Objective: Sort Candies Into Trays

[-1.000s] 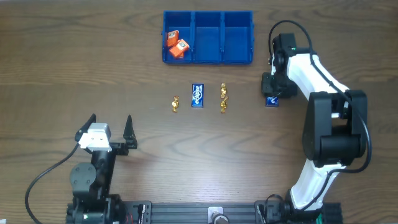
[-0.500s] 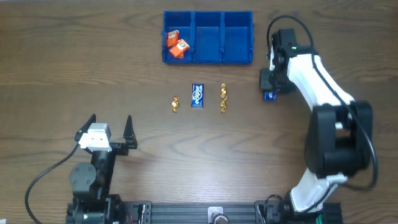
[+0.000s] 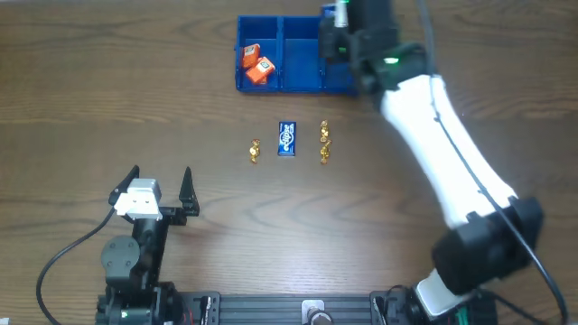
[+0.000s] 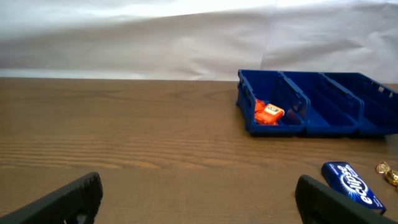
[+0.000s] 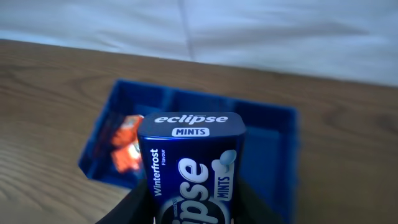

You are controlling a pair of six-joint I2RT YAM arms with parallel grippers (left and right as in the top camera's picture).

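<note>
My right gripper hangs lifted over the blue three-compartment tray, shut on a blue mint tin. Below the tin lie the tray and the orange candies in its left compartment. A second blue mint tin lies on the table in front of the tray, with gold candies to its left and right. My left gripper stands open near the front left, facing the tray, with nothing between its fingers.
The table is dark wood. The tray's middle and right compartments look bare in the left wrist view. The second tin and a gold candy lie ahead and to the right of the left gripper.
The right arm has lifted the mint tin from the table right of the tray and swung it up and left over the tray. The left arm has not moved.
</note>
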